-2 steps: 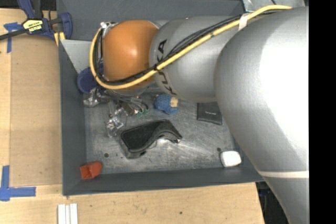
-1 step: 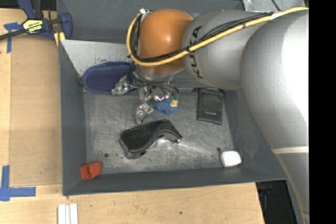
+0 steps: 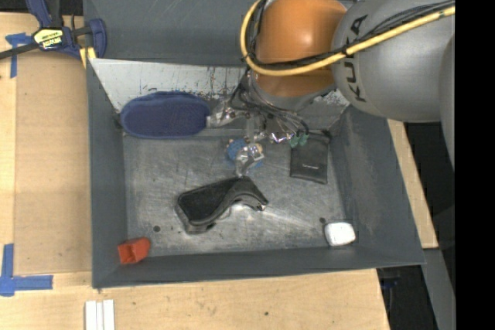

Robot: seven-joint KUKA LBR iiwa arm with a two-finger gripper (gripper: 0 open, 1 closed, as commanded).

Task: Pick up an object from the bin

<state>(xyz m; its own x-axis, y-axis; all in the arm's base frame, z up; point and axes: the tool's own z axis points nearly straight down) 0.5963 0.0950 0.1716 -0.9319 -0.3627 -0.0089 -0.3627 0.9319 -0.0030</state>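
Claw [image 3: 255, 137] is hanging low toward the back of the bin [image 3: 108, 189], just over a small blue-and-silver thing [image 3: 244, 154] lying loose and clear of its neighbours, probably the easiest pick. Released or clenched, I cannot tell. The arm [image 3: 387, 50] is reaching in from the right, its orange wrist cover [image 3: 298, 31] pointing steeply downward.
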